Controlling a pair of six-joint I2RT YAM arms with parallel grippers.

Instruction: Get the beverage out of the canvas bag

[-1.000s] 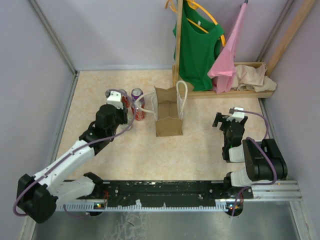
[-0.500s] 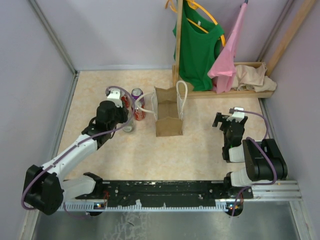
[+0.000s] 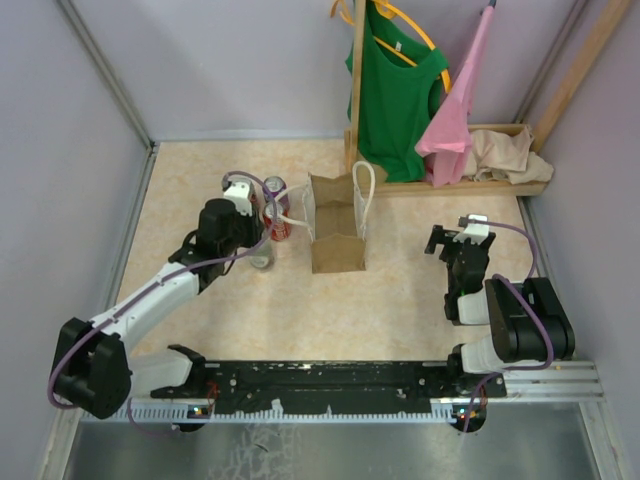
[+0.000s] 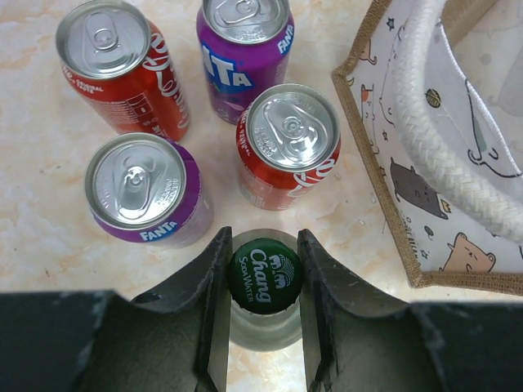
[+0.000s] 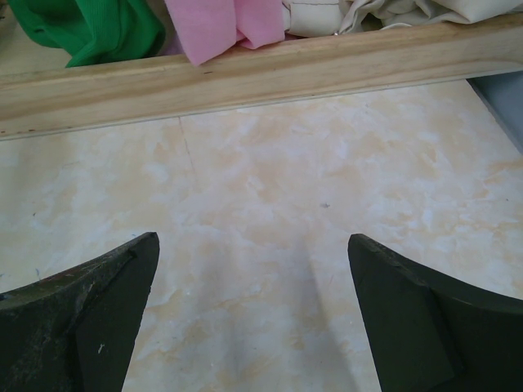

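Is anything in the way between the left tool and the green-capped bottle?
Nothing visible. The left tool is shut on the bottle at its green cap. The bottle is outside the canvas bag; four cans stand just beyond it, not between.

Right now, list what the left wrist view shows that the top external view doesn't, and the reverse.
Left wrist only: the green Chang cap clamped in the left gripper, and the canvas bag's animal-print lining. Top external only: the open right gripper, green shirt, pink garment. Both: the bag and the cans.
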